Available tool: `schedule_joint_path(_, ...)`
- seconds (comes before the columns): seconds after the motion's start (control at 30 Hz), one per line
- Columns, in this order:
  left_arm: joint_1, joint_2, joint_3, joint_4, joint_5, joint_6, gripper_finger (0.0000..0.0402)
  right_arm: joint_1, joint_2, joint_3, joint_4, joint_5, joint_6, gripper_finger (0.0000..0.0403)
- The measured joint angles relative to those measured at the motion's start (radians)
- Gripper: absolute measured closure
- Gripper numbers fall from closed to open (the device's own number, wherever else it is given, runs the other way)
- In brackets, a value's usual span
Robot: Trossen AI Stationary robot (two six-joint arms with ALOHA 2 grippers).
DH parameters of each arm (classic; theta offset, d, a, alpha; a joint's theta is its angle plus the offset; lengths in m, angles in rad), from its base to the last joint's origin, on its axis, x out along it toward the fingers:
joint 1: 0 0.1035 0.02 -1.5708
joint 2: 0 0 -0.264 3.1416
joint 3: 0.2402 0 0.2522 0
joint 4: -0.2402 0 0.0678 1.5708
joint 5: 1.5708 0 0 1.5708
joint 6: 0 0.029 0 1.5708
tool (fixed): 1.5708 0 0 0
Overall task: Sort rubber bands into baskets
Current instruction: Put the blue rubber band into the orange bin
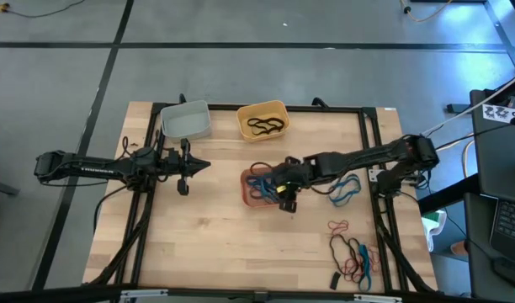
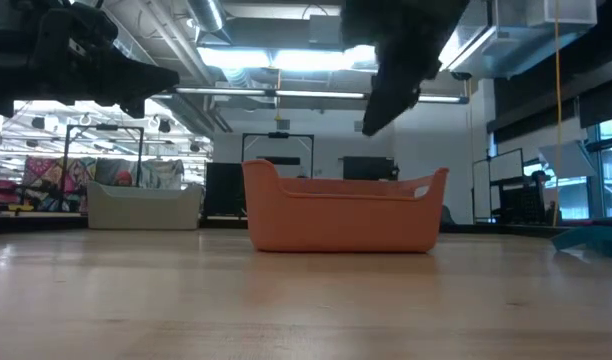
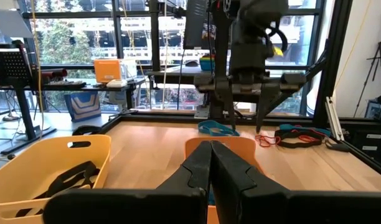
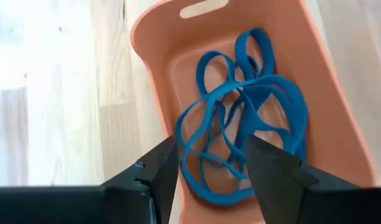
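Observation:
The salmon-red basket (image 1: 247,192) stands mid-table and holds several blue rubber bands (image 4: 240,124). My right gripper (image 1: 273,183) hovers above it, open and empty; in the right wrist view (image 4: 209,171) its fingers stand over the bands, clear of them. The yellow-orange basket (image 1: 262,119) at the far side holds black bands (image 1: 266,126). The pale grey-white basket (image 1: 187,119) stands left of it. My left gripper (image 1: 205,166) is shut and empty, above the table left of the salmon basket. More blue bands (image 1: 346,189) lie on the table to the right.
A loose heap of red, black and blue bands (image 1: 352,252) lies near the table's front right corner. A black frame (image 1: 371,135) runs around the table edges. Bare wood lies between the salmon basket and the near edge.

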Motion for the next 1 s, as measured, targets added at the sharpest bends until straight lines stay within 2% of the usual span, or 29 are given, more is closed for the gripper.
schedule_joint_path(0.27, 0.0, 0.0, 0.0, 0.0, 0.0, -0.002, 0.0396, 0.0, -0.088, -0.021, -0.138, 0.037, 0.031, 0.0225)
schedule_joint_path(0.5, 0.0, 0.0, 0.0, -0.001, 0.0, -0.001, 0.0396, 0.0, -0.206, -0.179, -0.128, 0.102, 0.127, 0.0226)
schedule_joint_path(0.77, 0.0, 0.0, 0.0, -0.001, 0.0, -0.001, 0.0396, 0.0, -0.384, -0.38, -0.13, 0.123, 0.286, 0.0226)
schedule_joint_path(1.0, 0.0, 0.0, 0.0, -0.001, 0.0, -0.001, 0.0396, 0.0, -0.452, -0.556, -0.13, 0.098, 0.432, 0.0226)
